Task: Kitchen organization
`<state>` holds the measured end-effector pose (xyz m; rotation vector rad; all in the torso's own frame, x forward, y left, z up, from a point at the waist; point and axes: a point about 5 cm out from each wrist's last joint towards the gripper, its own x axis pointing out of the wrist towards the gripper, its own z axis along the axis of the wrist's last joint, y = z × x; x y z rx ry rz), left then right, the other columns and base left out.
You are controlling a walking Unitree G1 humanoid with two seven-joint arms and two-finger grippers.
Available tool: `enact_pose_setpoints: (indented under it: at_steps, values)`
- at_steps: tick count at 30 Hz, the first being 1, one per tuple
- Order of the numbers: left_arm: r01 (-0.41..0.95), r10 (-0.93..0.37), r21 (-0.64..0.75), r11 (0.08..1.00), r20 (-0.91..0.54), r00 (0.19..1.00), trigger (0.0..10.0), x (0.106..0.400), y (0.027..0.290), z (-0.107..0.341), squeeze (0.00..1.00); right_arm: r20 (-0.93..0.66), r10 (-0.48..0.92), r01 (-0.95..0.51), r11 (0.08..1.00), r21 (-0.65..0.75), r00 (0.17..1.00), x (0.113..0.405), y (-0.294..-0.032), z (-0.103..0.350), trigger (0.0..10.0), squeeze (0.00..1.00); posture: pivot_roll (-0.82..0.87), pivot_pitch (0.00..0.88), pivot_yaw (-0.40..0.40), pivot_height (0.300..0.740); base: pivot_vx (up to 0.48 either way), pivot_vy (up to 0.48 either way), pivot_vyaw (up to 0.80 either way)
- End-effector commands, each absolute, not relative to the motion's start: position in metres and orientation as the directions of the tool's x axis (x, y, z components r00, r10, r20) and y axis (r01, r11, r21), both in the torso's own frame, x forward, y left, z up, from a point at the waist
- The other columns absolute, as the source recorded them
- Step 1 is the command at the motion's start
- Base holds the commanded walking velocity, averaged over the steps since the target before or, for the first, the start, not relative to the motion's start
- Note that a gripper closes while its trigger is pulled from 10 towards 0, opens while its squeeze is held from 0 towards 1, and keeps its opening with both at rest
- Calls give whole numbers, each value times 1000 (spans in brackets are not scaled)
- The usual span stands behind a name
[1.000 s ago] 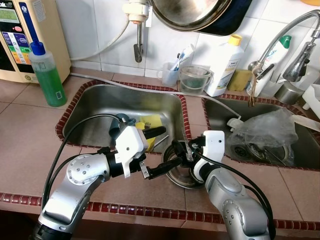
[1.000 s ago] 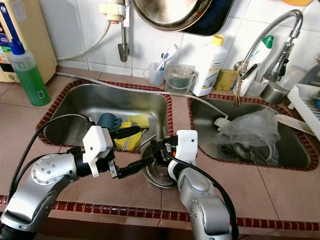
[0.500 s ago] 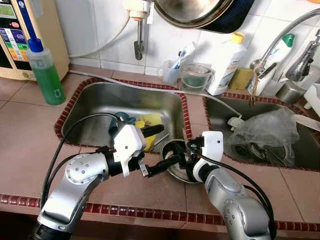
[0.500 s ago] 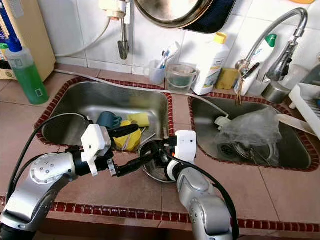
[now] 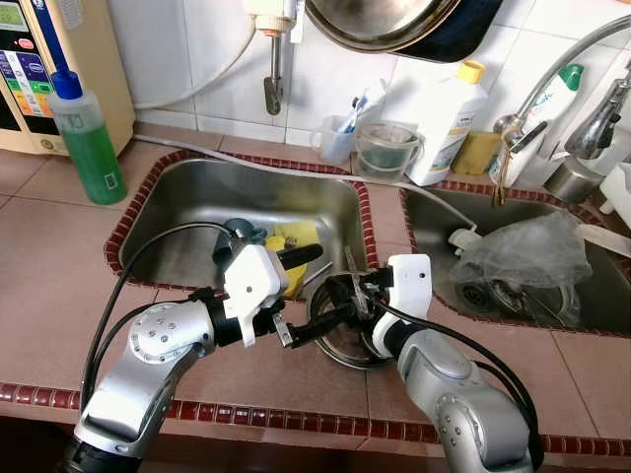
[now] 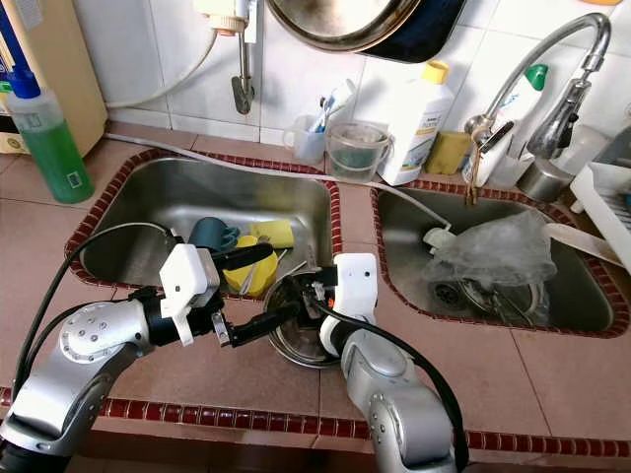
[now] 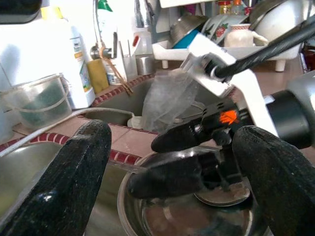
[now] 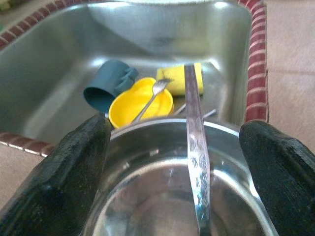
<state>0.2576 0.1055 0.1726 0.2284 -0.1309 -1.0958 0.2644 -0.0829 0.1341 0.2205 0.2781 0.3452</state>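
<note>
A steel bowl (image 5: 340, 343) sits on the tiled counter at the front right corner of the left sink (image 5: 197, 197). My right gripper (image 5: 345, 301) hangs open over the bowl's rim, fingers wide on either side. A thin metal utensil handle (image 8: 194, 147) lies across the bowl (image 8: 157, 201) between them, untouched. My left gripper (image 5: 328, 284) is open too, its lower finger (image 5: 315, 323) reaching the bowl's near rim. In the sink lie a teal cup (image 8: 106, 88), a yellow bowl (image 8: 140, 101) with a fork (image 8: 147, 101), and a yellow sponge (image 8: 174, 73).
A green soap bottle (image 5: 89, 148) stands at the back left. A white bottle (image 5: 444, 123) and a plastic tub (image 5: 385, 153) stand behind the sinks. The right sink (image 5: 424, 227) holds a plastic bag (image 5: 518, 251) under the faucet (image 5: 552, 69). A pan (image 5: 385, 20) hangs overhead.
My right gripper has shifted a little to the left over the bowl, and the thin handle now shows at its rim. The left arm has barely moved.
</note>
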Motion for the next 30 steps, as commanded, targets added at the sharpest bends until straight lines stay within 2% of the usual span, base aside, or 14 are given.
enact_pose_setpoints:
  at_steps: [1,17,30]
  values:
    - [863,-892,256,436,-3,451,10000,260,104,175,0,-224,369,-311,915,256,902,261,-82,139,10000,0,68,53,-121,740,0,0,0]
    - [862,-894,264,433,0,448,10000,265,103,177,0,-235,368,-305,915,263,900,256,-83,141,10000,0,56,65,-115,740,0,0,0]
    - [826,-860,284,487,-8,510,10000,286,124,180,0,-253,360,-285,914,287,898,261,-83,135,10000,0,57,62,-122,740,0,0,0]
